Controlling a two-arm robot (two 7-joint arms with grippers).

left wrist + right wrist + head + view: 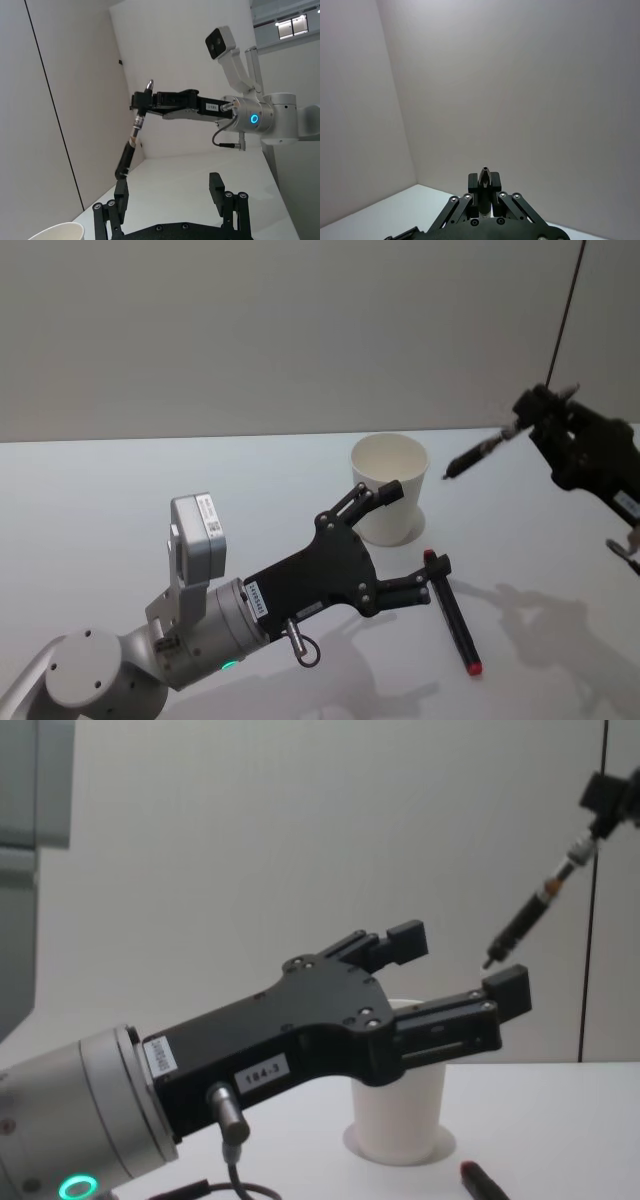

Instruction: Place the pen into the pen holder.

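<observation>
The pen holder [390,485] is a white paper cup standing upright mid-table, also seen in the chest view [398,1120] and as a rim [55,232]. My right gripper [535,415] is raised to the right of the cup and shut on a dark pen [478,453] that slants tip-down toward the cup without touching it. The same pen hangs in the air [525,920] [131,145], and its end pokes out between the shut fingers [483,177]. My left gripper [412,535] hovers open in front of the cup, holding nothing.
A black marker with red ends [455,625] lies on the white table [120,480] in front and right of the cup, close under the left gripper's lower finger [437,570]. Its red tip shows low down [485,1180]. A grey wall stands behind.
</observation>
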